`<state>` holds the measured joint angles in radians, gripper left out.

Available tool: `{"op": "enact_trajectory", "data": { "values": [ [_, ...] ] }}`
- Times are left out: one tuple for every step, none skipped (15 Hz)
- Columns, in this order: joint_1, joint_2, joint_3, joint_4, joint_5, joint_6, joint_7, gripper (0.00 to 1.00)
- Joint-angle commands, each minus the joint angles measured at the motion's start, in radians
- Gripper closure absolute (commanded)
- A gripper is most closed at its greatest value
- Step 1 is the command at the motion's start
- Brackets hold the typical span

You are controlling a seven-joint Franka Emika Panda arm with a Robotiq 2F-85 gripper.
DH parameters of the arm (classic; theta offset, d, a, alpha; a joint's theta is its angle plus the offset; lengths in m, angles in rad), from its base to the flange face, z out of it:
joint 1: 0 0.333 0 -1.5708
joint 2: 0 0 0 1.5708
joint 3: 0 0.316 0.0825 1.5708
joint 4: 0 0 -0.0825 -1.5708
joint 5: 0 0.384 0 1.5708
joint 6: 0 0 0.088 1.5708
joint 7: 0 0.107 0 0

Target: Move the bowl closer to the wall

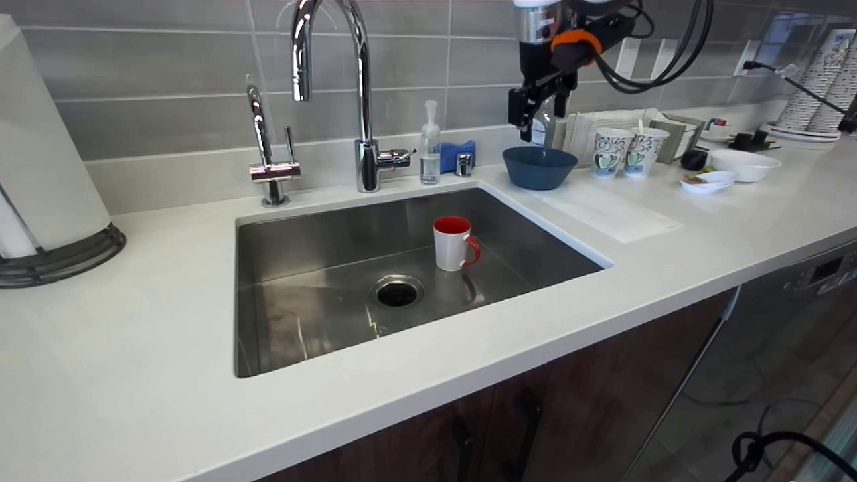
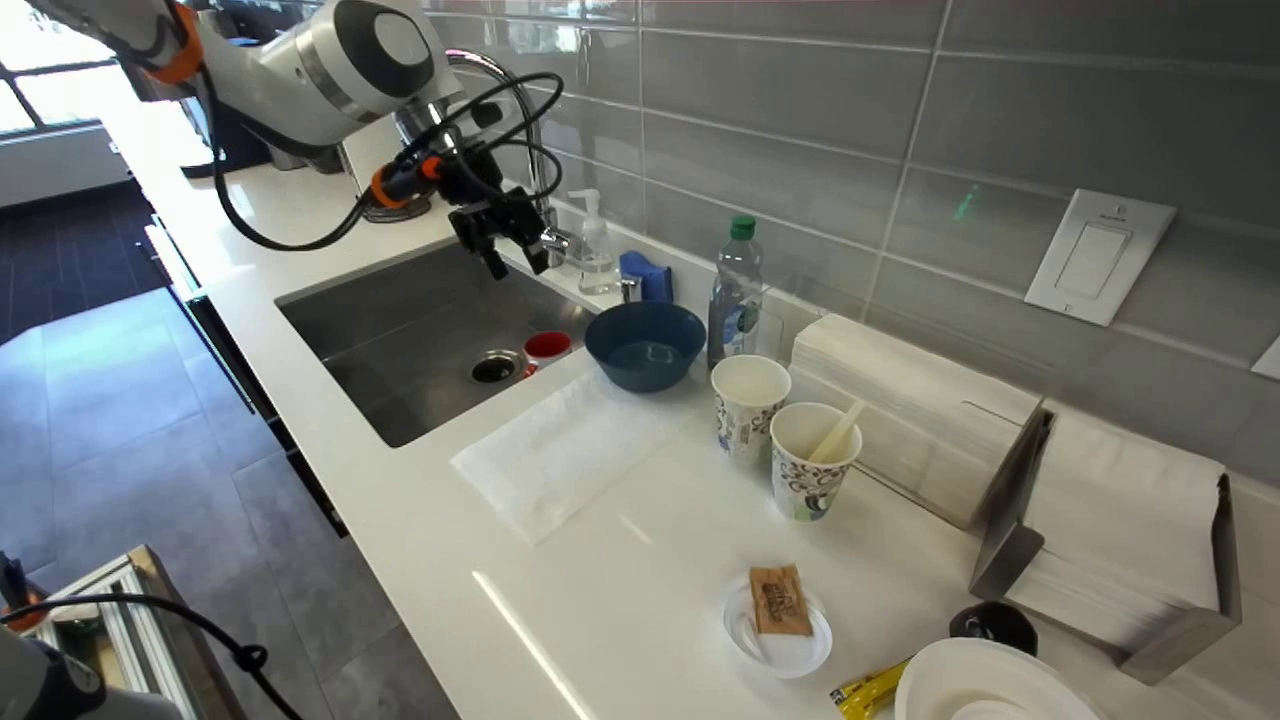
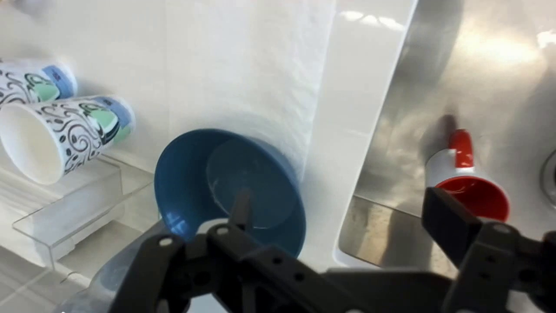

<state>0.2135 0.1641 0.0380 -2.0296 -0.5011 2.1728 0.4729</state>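
The blue bowl (image 1: 539,171) sits upright on the counter beside the sink's back corner, partly on a white paper towel (image 1: 602,207). It also shows in an exterior view (image 2: 645,345) and in the wrist view (image 3: 256,178). The grey tiled wall (image 1: 167,60) runs behind the counter and also shows in an exterior view (image 2: 780,100). A gap of counter lies between the bowl and the wall. My gripper (image 1: 541,126) is open and empty above the counter near the bowl. In the wrist view, my gripper (image 3: 339,200) has one finger over the bowl and one over the sink side.
A clear bottle with a green cap (image 2: 738,290) stands close to the bowl by the wall. Two paper cups (image 2: 748,410) and napkin holders (image 2: 900,410) are beyond. The sink (image 1: 321,268) holds a red-and-white mug (image 1: 452,244). A faucet (image 1: 365,100), soap pump (image 1: 430,150) and blue cloth (image 2: 648,275) stand behind it.
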Motion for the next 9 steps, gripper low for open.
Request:
{"op": "enact_trajectory", "data": {
  "values": [
    [-0.014, -0.088, 0.057, -0.050, 0.207, -0.105, -0.111, 0.00],
    [-0.013, -0.099, 0.069, -0.048, 0.254, -0.146, -0.129, 0.00],
    [-0.013, -0.107, 0.077, -0.046, 0.287, -0.177, -0.137, 0.00],
    [-0.012, -0.118, 0.081, -0.042, 0.289, -0.198, -0.110, 0.00],
    [-0.015, -0.127, 0.085, -0.037, 0.314, -0.216, -0.114, 0.00],
    [-0.020, -0.150, 0.088, -0.038, 0.347, -0.219, -0.140, 0.00],
    [-0.024, -0.174, 0.088, -0.043, 0.374, -0.212, -0.152, 0.00],
    [-0.029, -0.194, 0.086, -0.049, 0.403, -0.185, -0.173, 0.00],
    [-0.039, -0.210, 0.082, -0.058, 0.439, -0.142, -0.263, 0.00]
  ]
}}
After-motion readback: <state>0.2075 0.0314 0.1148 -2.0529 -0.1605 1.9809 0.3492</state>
